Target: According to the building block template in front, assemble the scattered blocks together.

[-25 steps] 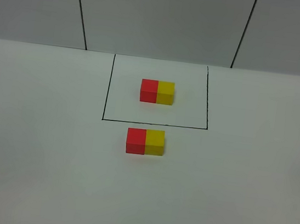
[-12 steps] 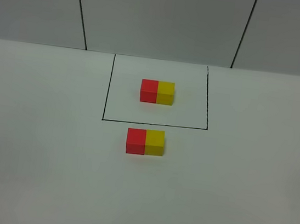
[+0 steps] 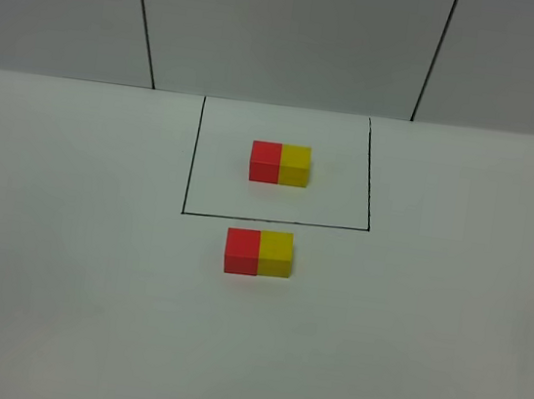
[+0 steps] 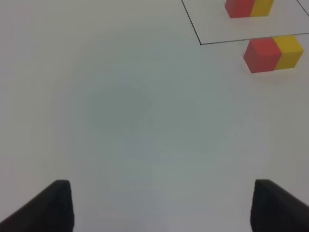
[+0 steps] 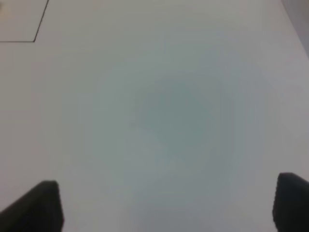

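The white surface (image 3: 72, 262) has lots of bare room on both sides and at the near edge. A thin black box outline (image 3: 190, 160) is drawn on it near the far edge, against the gray wall panels (image 3: 289, 30).

Inside the box sits the pattern pair: a red pattern block (image 3: 265, 161) touching a yellow pattern block (image 3: 295, 165), red on the left. Just outside the box's near line sits another pair — a red block (image 3: 242, 250) with a yellow block (image 3: 276, 253) touching its right side. They match the pattern.

The left hand (image 4: 161, 205) is spread wide, its two dark fingertips (image 4: 55, 203) far apart, holding nothing. It hangs over bare surface, well away from the blocks. The right hand (image 5: 166, 205) is spread wide too — holding nothing, over bare surface, with only a corner of the box line in its view.
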### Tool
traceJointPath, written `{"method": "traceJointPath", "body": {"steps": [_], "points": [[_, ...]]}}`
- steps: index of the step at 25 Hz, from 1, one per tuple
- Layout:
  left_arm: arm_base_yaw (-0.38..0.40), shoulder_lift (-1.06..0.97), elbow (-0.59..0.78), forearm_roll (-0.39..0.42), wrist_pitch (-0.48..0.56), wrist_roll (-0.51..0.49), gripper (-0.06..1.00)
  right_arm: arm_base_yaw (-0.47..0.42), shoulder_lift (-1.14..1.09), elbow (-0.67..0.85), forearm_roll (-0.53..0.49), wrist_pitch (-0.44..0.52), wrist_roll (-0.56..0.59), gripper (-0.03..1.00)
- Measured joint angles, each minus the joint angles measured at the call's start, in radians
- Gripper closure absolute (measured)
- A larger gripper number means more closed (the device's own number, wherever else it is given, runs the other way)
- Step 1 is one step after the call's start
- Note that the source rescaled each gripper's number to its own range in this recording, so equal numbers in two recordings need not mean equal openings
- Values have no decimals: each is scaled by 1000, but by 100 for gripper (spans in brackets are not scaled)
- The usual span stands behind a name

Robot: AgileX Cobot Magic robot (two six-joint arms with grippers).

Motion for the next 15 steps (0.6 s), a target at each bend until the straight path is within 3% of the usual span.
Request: {"method": "traceJointPath", "body": {"steps": [4,15], "points": [[0,0,0,0,0,0,17,0,0,2,0,-2,0,28],[0,0,0,0,0,0,17,0,0,2,0,-2,0,29]]}}
